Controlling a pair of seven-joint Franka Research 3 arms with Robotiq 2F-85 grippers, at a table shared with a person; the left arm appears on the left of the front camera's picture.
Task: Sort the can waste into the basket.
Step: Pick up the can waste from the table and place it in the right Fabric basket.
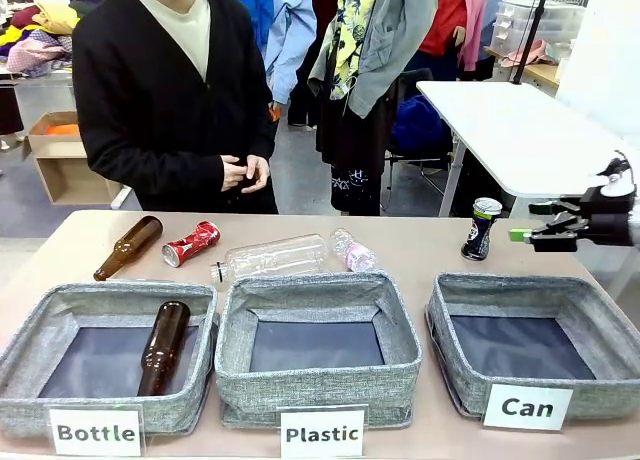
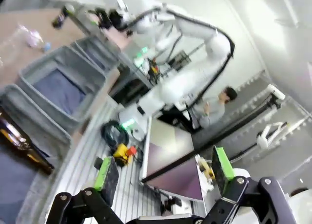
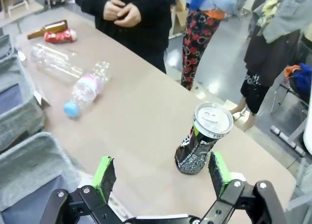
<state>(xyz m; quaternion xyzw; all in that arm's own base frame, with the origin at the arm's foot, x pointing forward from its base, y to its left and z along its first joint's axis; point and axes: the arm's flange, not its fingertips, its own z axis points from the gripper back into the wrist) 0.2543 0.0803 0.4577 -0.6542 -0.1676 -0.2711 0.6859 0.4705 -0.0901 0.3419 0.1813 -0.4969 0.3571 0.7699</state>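
Two cans are waiting on the table, both outside the "Can" basket (image 1: 515, 285). The black can (image 1: 482, 228) is standing upright just behind that basket's far rim, near its left corner. The crushed red can (image 1: 190, 243) is lying on its side well to the basket's left.

The right gripper (image 1: 528, 223) is hovering over the basket's far rim, just right of the black can, with its jaws spread wide and nothing between them. In the right wrist view the black can (image 3: 202, 139) is sitting close to one green pad (image 3: 219, 171) rather than midway between the two. The grasp would go better if the gripper were sliding sideways until the can is centred, then closing at mid-height. A thin can is likely to tip or dent, so a gentle squeeze and a lift clear of the rim seem wise.

The left gripper (image 2: 164, 168) is also gaping wide and empty. It seems to be hanging well left of the basket, though the tilted view makes that hard to fix.
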